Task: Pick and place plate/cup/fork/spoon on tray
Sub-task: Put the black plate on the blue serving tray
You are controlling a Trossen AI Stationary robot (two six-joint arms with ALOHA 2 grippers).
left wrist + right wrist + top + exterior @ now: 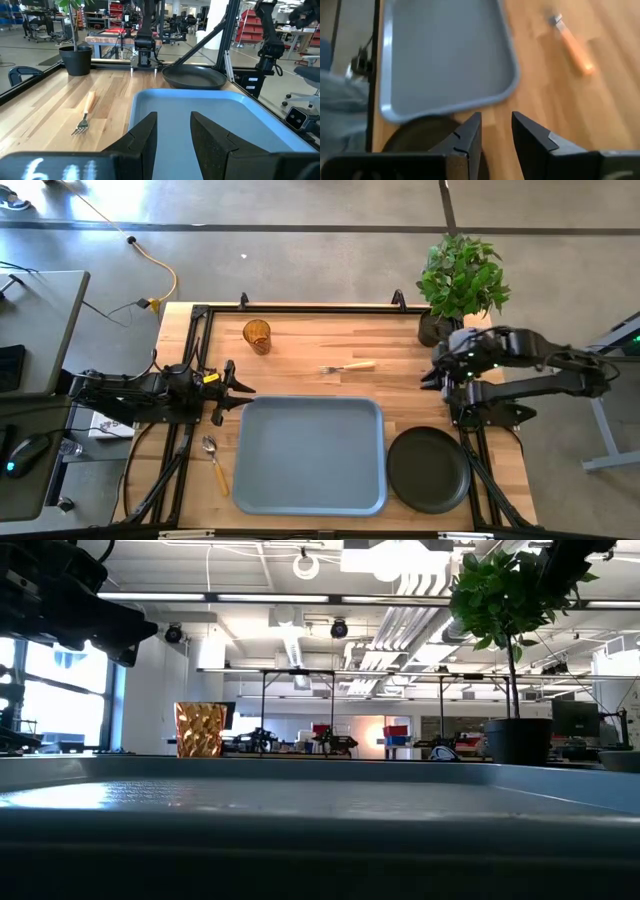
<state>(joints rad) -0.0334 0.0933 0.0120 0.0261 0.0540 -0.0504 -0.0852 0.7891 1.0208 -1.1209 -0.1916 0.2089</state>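
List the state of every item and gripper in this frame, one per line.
tray: flat on the table, nothing on it.
plate: on the table beside the tray, off it.
cup: upright, on the table.
fork: lying on the table.
spoon: lying on the table beside the tray.
left gripper: open, holding nothing.
right gripper: open, holding nothing.
potted plant: upright at the table corner.

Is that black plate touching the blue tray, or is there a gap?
Apart. The high view shows a strip of wood between the plate and the tray.
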